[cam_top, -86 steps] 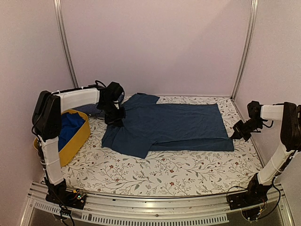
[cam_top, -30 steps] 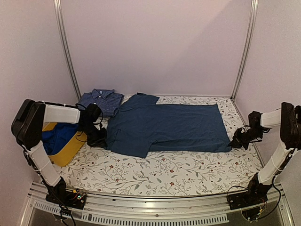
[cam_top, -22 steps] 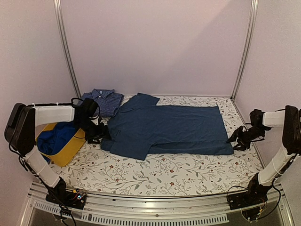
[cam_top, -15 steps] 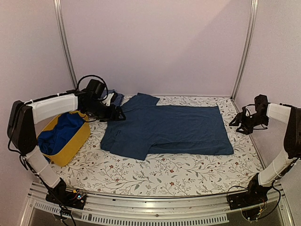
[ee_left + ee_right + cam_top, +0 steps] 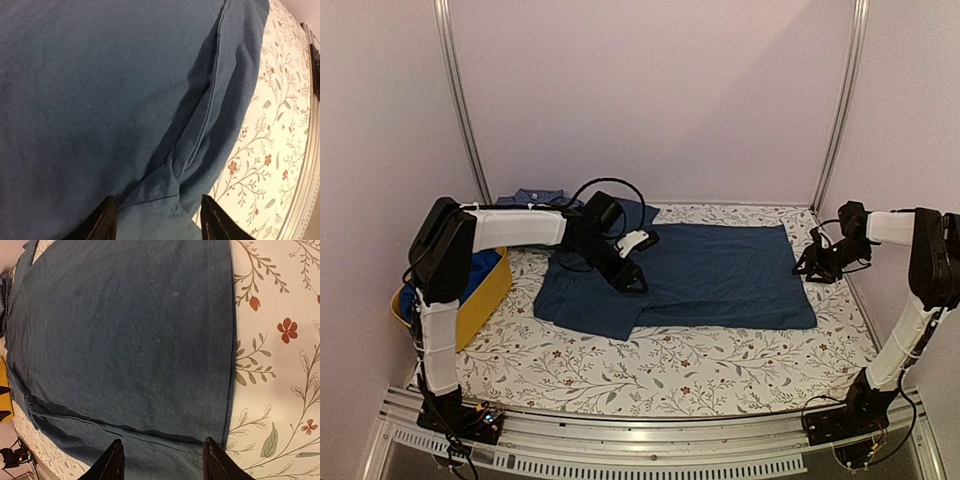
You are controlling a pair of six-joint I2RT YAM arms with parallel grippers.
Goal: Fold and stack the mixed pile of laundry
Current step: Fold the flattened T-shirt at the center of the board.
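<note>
Stretching side to side, the navy shirt (image 5: 720, 268) has its sleeve under the left pincer (image 5: 157, 220), hem under the right pincer (image 5: 162, 459). Both gape empty.

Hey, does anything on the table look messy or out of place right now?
Nothing looks spilled or damaged. The dark blue shirt lies flat but is folded unevenly: its near left corner juts out past the folded edge toward the front of the table.
</note>
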